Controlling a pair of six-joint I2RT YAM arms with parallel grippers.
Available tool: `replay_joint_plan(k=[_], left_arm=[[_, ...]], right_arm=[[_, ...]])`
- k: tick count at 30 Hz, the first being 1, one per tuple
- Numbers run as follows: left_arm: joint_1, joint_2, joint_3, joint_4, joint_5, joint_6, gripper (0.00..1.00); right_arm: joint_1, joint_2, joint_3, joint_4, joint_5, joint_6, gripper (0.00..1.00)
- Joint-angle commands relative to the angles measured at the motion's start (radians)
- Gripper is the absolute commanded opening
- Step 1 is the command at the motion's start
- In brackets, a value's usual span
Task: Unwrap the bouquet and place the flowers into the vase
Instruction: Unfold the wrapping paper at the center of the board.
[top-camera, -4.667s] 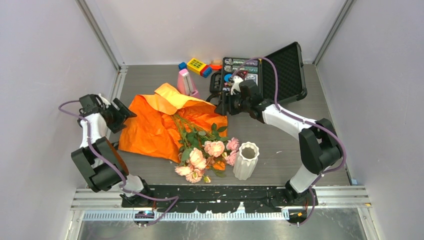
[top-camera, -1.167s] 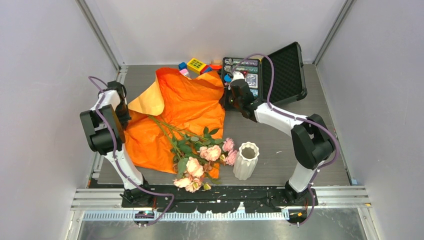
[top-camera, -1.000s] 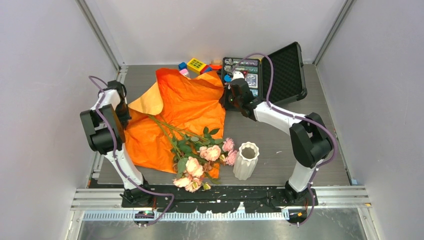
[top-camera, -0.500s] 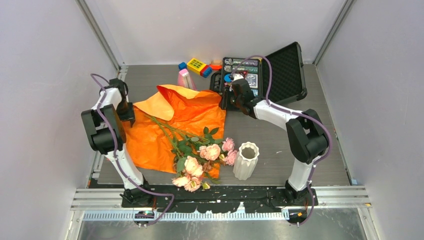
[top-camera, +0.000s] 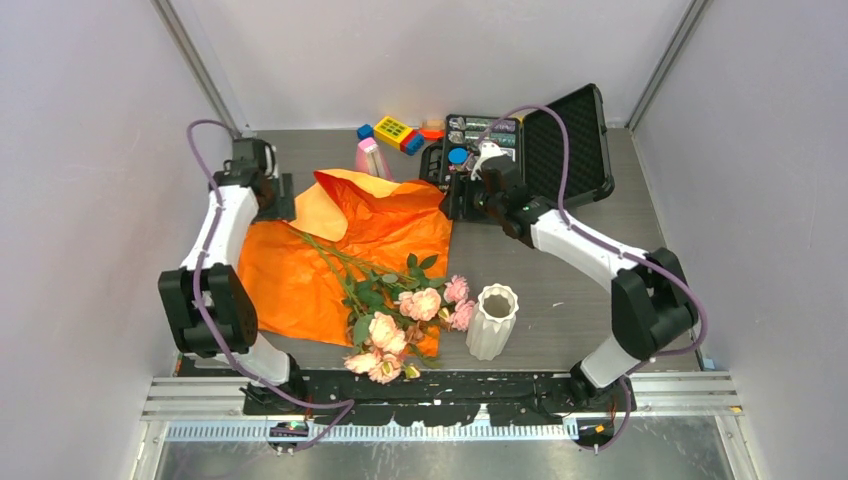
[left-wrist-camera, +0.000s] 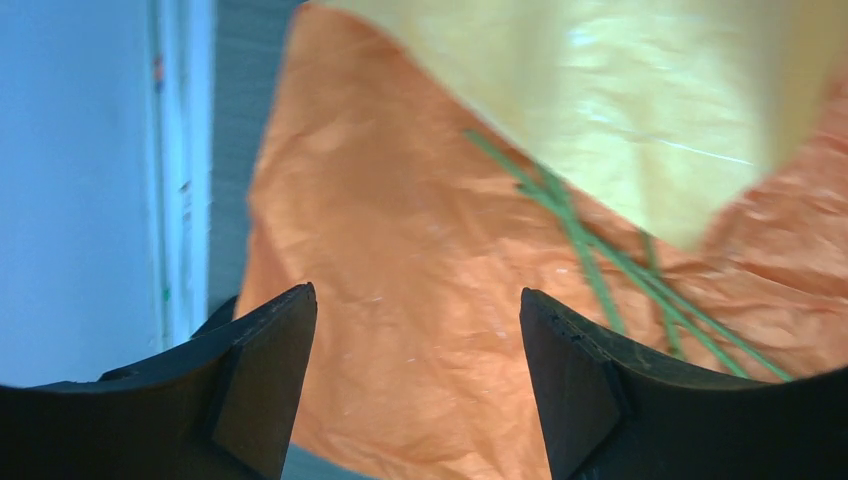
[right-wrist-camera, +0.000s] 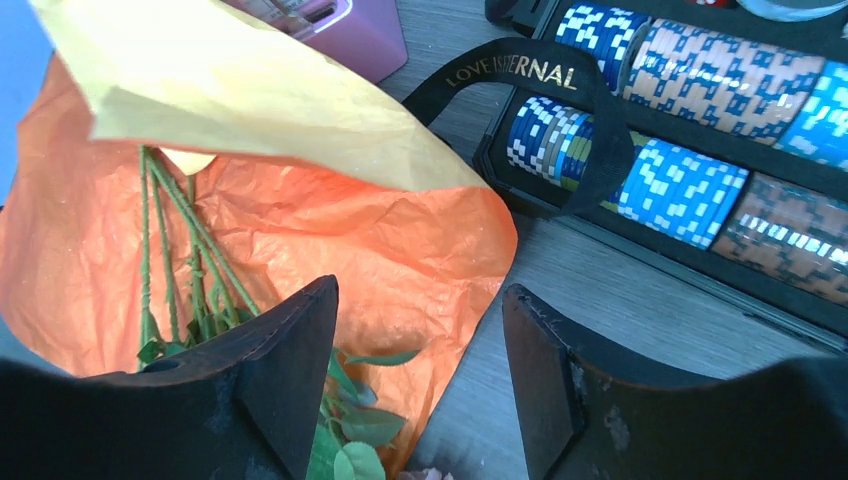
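Flowers (top-camera: 400, 300) loose on spread orange paper (top-camera: 300, 275), centre frame, blooms toward bottom, just left of upright vase (top-camera: 493, 322). Left jaws open, empty, over paper's upper-left edge. Right jaws open, empty, over its upper-right corner, beside chip case (top-camera: 500, 150). Stems between neither pair. Bare counter (top-camera: 590, 290) right of vase.

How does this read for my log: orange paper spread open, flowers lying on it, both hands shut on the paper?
One error: both hands are open. The wrist views show the left hand and right hand with fingers apart, nothing between them. The orange paper is spread open, flowers on it.
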Motion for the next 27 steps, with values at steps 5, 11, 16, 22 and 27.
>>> replay_joint_plan(k=[5, 11, 16, 22, 27], left_arm=[[-0.260, 0.057, -0.034, 0.075, 0.106, 0.021, 0.76], [-0.340, 0.114, -0.038, 0.077, 0.102, 0.034, 0.76], [-0.353, 0.172, -0.030, 0.087, 0.147, 0.043, 0.68], [-0.358, 0.224, -0.020, 0.092, 0.141, 0.043, 0.57], [-0.360, 0.262, -0.005, 0.099, 0.127, 0.081, 0.48]], right_arm=[[0.000, -0.179, -0.098, 0.053, 0.043, -0.033, 0.69], [0.000, -0.216, -0.130, 0.070, 0.048, -0.033, 0.69], [0.000, -0.213, -0.136, 0.097, 0.048, -0.029, 0.69], [-0.001, -0.211, -0.142, 0.108, 0.049, -0.025, 0.69], [-0.002, -0.210, -0.149, 0.118, 0.047, -0.022, 0.69]])
